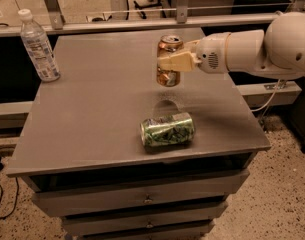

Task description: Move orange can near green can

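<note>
The orange can [168, 77] is upright, held in the air above the middle of the grey table [92, 109]. My gripper [173, 61] reaches in from the right and is shut on it around its middle. The green can [167, 129] lies on its side near the table's front edge, just below and in front of the held can. The orange can's shadow falls on the table just behind the green can.
A clear plastic bottle [38, 46] with a white cap stands at the table's back left corner. A metal rail [142, 21] runs behind the table. Drawers [147, 199] sit under the tabletop. My white arm [257, 51] spans the right side.
</note>
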`<state>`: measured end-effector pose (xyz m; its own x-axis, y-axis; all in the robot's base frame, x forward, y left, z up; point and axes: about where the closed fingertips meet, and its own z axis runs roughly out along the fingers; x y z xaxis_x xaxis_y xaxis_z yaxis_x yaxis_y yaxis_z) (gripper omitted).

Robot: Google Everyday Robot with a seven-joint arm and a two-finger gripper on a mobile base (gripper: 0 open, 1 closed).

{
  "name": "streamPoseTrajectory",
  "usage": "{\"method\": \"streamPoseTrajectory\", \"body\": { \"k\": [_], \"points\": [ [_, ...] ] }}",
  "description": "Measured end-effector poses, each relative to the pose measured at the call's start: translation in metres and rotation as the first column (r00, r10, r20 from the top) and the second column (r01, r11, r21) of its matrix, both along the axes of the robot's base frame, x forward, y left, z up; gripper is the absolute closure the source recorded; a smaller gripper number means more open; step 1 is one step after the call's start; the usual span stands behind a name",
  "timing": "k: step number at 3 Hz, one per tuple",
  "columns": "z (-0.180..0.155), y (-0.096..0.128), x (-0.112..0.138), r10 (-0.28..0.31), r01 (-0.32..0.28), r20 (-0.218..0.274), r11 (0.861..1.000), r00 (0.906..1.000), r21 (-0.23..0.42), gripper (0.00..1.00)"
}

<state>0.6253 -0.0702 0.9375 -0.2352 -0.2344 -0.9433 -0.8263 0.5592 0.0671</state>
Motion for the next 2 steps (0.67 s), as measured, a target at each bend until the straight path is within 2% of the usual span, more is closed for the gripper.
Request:
{"method": "streamPoseTrajectory", "body": {
  "k": [1,2],
  "points": [
    [-0.022,-0.001,-0.031,-0.005,0.004,-0.034,1.000,0.9994,-0.011,1.00],
    [-0.033,0.000,-0.054,-0.003,0.003,-0.052,1.000,0.9986,-0.008,0.76]
  ]
}}
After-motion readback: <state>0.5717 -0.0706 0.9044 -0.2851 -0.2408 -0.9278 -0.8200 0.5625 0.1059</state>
